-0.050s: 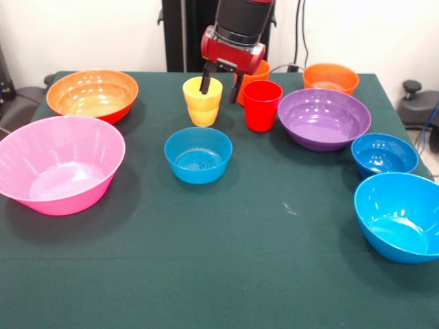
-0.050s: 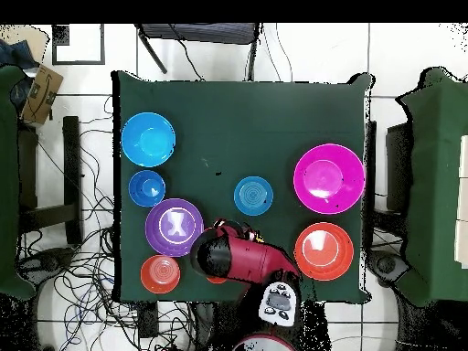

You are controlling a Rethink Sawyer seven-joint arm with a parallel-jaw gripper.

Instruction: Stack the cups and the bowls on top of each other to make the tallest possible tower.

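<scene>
A: Starting with the biggest: a large glossy pink plastic bowl point(image 1: 60, 163) and a large orange plastic bowl point(image 1: 92, 93) sit apart on the dark green cloth tabletop point(image 1: 226, 274). No tower exists yet; every piece stands alone.

B: Then the medium ones?

A: A round purple plastic bowl point(image 1: 323, 117) and a bright blue plastic bowl point(image 1: 399, 215). Smaller again are two blue bowls, one mid-table point(image 1: 198, 153), one beside the purple point(image 1: 383, 154), plus a small orange bowl point(image 1: 330, 77) behind.

B: And the gripper?

A: The red and black gripper point(image 1: 220, 83) hangs directly over the cups, spread open: one finger dips inside the upright yellow plastic tumbler point(image 1: 202, 101), the other stands outside its rim, by the smooth red tumbler point(image 1: 262, 105). An orange tumbler point(image 1: 256, 76) hides behind.

B: So closing would likely pinch the yellow wall.
</scene>
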